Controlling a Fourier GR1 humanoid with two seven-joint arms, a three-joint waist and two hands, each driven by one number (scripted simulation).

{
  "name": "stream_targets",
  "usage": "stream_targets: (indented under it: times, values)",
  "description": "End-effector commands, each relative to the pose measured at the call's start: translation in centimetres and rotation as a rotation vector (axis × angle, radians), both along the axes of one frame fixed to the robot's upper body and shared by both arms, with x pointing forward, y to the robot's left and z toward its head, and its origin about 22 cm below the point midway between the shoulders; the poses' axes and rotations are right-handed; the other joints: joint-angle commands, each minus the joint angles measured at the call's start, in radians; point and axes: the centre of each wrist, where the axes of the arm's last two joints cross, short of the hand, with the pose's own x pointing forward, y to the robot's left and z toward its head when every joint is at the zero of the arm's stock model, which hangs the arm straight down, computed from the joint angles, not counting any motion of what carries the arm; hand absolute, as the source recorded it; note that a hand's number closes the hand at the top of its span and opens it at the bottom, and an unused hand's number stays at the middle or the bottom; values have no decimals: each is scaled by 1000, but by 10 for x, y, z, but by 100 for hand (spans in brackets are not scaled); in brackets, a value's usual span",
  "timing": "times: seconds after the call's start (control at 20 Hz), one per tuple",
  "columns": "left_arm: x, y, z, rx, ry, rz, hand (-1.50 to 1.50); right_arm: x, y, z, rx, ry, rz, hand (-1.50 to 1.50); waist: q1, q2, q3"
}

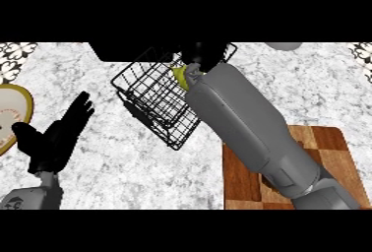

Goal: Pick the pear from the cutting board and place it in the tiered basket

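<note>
i see the pear [178,75] just under my right hand [204,55], whose fingers curl round it, over the top tier of the black wire tiered basket [149,106]. the cutting board [330,147] lies bare on the desk [131,167]. my left hand [54,138] rests open, fingers up, at the left.

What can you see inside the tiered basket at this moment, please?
Inside the tiered basket, a yellow-green pear shows partly, with the right hand over it. The forearm covers the rest of the pear and the basket's right side.
</note>
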Motion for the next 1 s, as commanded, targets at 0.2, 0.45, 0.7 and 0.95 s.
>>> stream_targets:
  times: [0.2,0.45,0.7,0.95]
  values:
    - [-7,-1,-5,-7,13,35,0,-9,-38,26,289,-184,-100,-150,-38,-11,0]
    - [-25,10,-5,-3,19,47,0,-24,-89,25,318,-242,-216,-150,-50,-19,0]
    - [-26,16,6,2,22,41,0,-64,-159,24,338,-262,-280,-150,-46,-14,1]
    - [-24,25,-6,-7,17,45,0,-132,-203,42,297,-271,-276,-150,-59,-14,0]
